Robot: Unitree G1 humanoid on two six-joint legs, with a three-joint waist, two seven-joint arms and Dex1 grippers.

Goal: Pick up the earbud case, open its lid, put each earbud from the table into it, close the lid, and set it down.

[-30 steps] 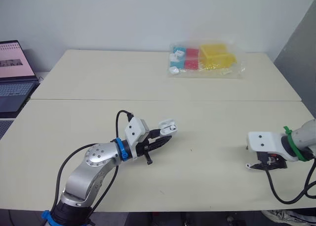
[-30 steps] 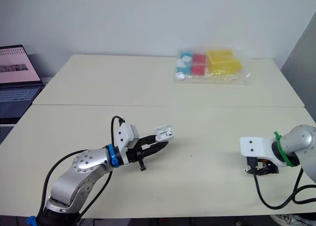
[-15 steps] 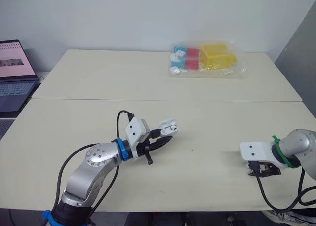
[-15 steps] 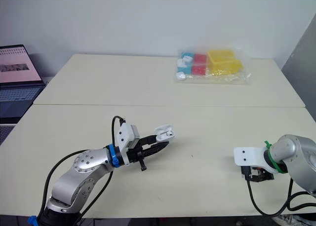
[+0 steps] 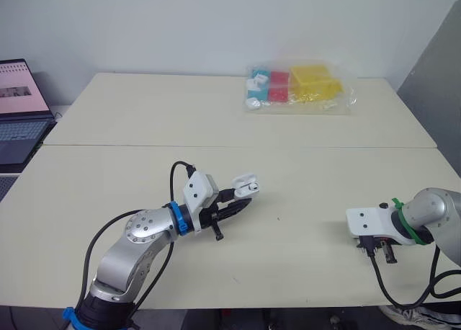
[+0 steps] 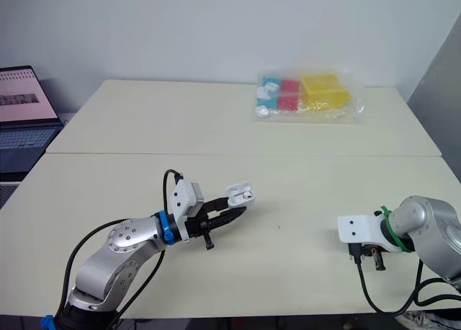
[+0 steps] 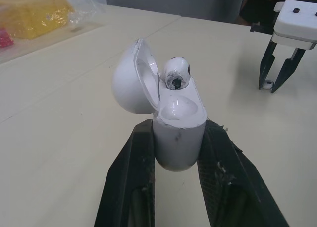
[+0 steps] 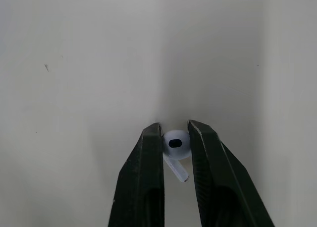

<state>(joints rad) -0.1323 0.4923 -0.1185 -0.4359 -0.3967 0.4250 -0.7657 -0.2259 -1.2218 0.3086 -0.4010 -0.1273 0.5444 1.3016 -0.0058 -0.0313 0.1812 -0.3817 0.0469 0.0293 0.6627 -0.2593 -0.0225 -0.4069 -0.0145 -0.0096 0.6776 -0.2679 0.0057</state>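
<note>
My left gripper (image 7: 177, 133) is shut on the white earbud case (image 7: 176, 120), held above the table's middle (image 5: 245, 185). Its lid (image 7: 130, 78) stands open and one earbud (image 7: 176, 73) sits in the case. My right gripper (image 8: 174, 136) is at the table's right side (image 5: 382, 253), pointing down. Its two black fingers (image 8: 146, 152) are closed on the second white earbud (image 8: 176, 145), whose stem sticks out between them just above the tabletop.
A clear bag (image 5: 299, 87) with yellow, red and blue blocks lies at the far side of the table. A laptop (image 5: 18, 110) stands off the left edge. A seam (image 5: 238, 145) crosses the tabletop between two joined tables.
My right gripper has moved down a little and has shut on the earbud on the table. The left gripper and case have not moved.
</note>
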